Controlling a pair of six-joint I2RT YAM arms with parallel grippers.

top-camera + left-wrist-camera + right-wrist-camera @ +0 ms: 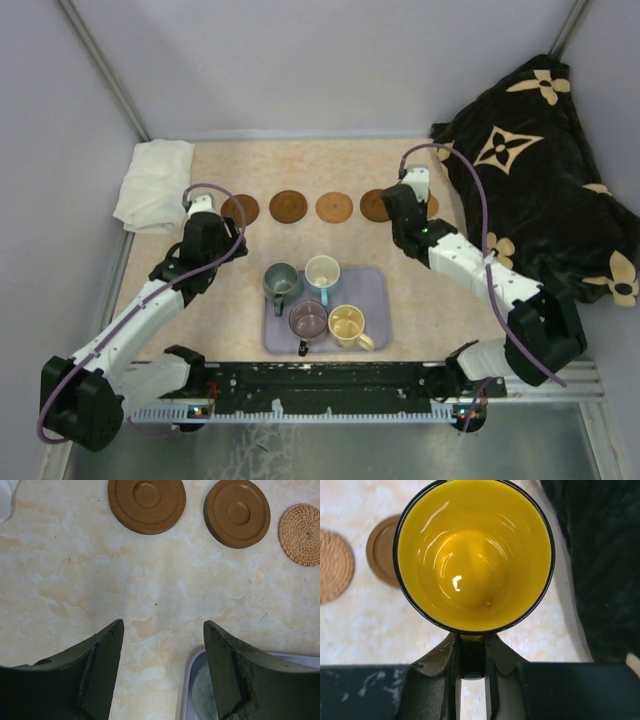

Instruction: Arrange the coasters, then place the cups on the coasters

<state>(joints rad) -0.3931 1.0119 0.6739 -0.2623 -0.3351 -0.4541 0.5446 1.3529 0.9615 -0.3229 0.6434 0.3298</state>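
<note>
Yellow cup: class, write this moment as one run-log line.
left gripper: open, empty | right gripper: shut on handle of yellow cup | four cups: on tray | coasters: in a row

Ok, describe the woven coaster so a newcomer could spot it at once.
Beyond the lavender tray of cups, a row of round coasters crosses the table. The woven coaster sits third from the left. It is lighter tan and basket-textured; its neighbours are smooth dark wood.
</note>
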